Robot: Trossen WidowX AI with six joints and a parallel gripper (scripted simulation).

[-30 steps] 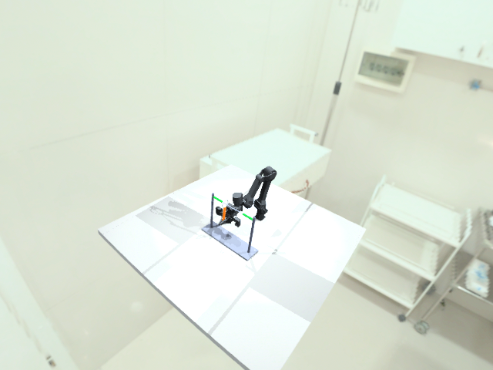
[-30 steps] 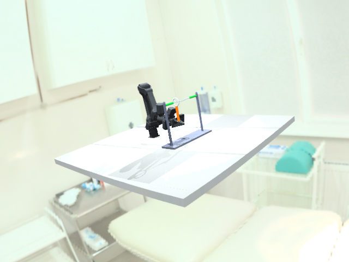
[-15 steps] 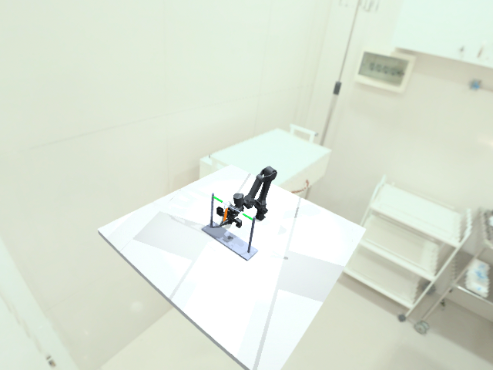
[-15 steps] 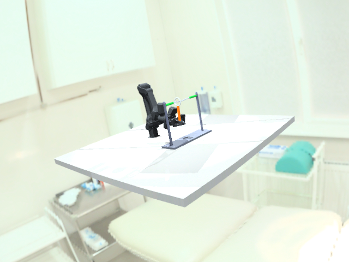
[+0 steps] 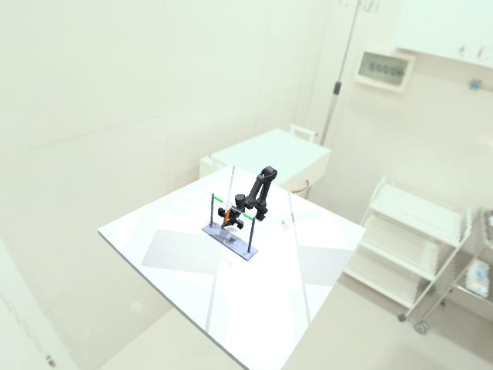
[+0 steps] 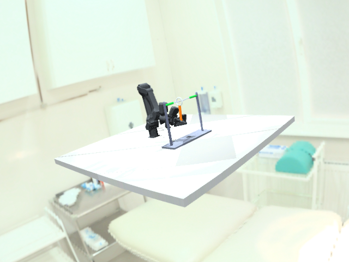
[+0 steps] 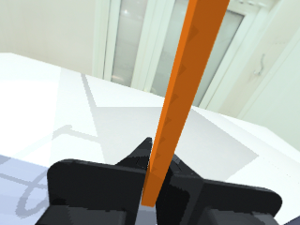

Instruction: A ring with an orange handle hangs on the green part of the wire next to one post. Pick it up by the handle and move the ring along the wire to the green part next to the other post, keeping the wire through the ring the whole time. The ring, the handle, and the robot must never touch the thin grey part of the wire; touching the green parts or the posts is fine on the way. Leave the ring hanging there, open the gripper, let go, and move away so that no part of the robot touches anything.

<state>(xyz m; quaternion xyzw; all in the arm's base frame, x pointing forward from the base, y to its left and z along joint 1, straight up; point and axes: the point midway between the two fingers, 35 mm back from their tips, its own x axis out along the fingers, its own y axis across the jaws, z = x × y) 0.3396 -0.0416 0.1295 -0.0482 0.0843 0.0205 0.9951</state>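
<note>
Black tool [image 7: 157, 187] shut tight on the bottom end of the long orange handle [image 7: 180, 94]. Handle standing nearly straight up, a bit tilted. At its top, a small white ring [image 6: 178, 100] around the thin grey wire [image 6: 184, 99], about midway between the two dark posts [image 6: 199, 111]. Green wire bits [image 6: 193, 96] next to each post. Flat grey base plate [image 6: 187, 138] resting on the white counter [image 6: 197, 169].
</note>
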